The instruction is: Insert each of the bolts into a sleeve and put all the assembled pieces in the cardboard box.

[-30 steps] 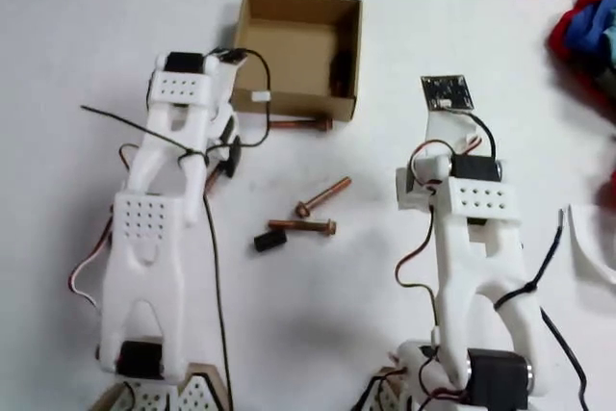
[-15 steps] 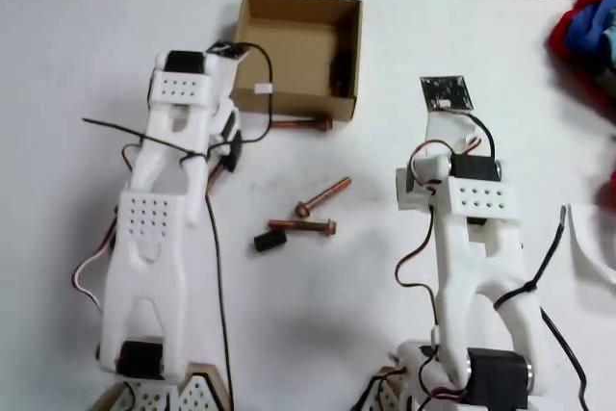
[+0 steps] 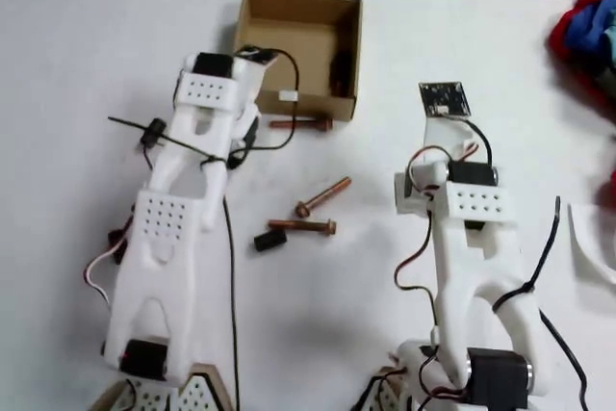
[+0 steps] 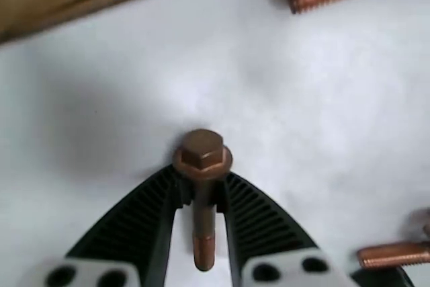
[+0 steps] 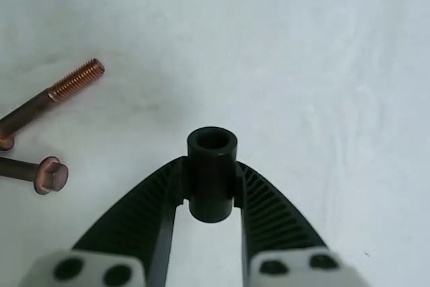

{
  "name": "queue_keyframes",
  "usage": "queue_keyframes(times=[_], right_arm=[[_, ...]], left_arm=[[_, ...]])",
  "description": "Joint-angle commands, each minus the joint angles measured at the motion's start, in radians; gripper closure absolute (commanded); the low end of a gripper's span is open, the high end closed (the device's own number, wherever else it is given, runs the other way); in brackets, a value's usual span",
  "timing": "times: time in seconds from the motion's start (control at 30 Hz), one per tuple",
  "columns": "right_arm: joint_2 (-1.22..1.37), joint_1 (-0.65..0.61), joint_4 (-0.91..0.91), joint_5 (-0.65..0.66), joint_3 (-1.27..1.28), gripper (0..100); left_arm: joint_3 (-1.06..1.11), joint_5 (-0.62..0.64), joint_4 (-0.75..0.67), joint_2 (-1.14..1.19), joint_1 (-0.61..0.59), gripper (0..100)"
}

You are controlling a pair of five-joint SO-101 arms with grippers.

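Note:
My left gripper (image 4: pixel 202 189) is shut on a copper bolt (image 4: pixel 202 154), whose hex head sticks out past the fingertips. It hangs over the white table just in front of the cardboard box (image 3: pixel 252 45), under the left arm's wrist (image 3: pixel 217 93). My right gripper (image 5: pixel 211 169) is shut on a black sleeve (image 5: pixel 212 178), bore facing outward, held low over bare table. A bolt (image 3: pixel 300 124) lies along the box's front wall. Two more bolts (image 3: pixel 322 196) (image 3: pixel 301 226) and a loose black sleeve (image 3: pixel 270 240) lie between the arms. Another black sleeve (image 3: pixel 340 72) is inside the box.
A colourful cloth heap (image 3: pixel 587 31) sits at the far right edge, with a white strip (image 3: pixel 582 247) below it. Black cables (image 3: pixel 229 267) trail over the table beside the left arm. A small dark piece (image 3: pixel 151 132) shows left of that arm.
The left arm has swung right, toward the box's front wall, carrying the bolt. The right arm has barely shifted.

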Motion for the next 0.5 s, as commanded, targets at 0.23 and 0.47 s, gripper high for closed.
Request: queue_keyframes(times=[0.23, 0.47], right_arm=[[-0.151, -0.107, -0.153, -0.006, 0.147, 97.7], [-0.36, -0.154, -0.232, -0.006, 0.301, 97.7]], left_arm=[[0.186, 0.0, 0.011, -0.54, 0.026, 97], [0.581, 0.087, -0.167, -0.921, 0.041, 97]])
